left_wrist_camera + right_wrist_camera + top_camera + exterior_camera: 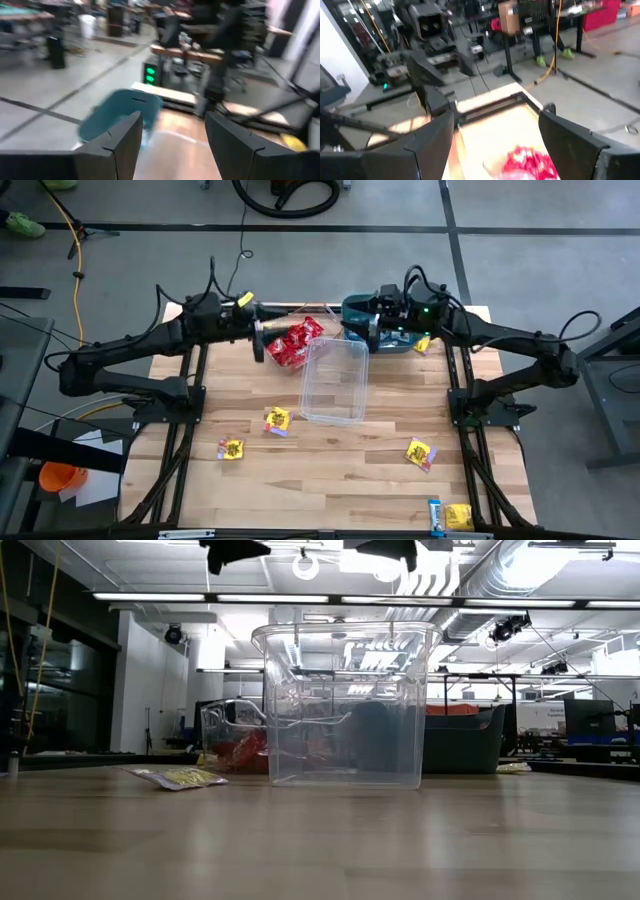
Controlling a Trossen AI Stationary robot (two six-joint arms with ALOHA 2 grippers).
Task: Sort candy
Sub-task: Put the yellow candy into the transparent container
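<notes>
Yellow candy packets lie flat on the wooden table: one, another, a third, and one beside a light blue packet near the near edge. Another yellow packet lies by the teal bin. Red candy fills a clear tub that stands upright and shows in the right wrist view. My left gripper hovers open, left of the red candy. My right gripper hovers open over the teal bin's left end.
An empty clear tub stands upright at the table's middle, in front of the red candy tub and the teal bin. A yellow packet lies to its left. Both arms face each other along the far edge.
</notes>
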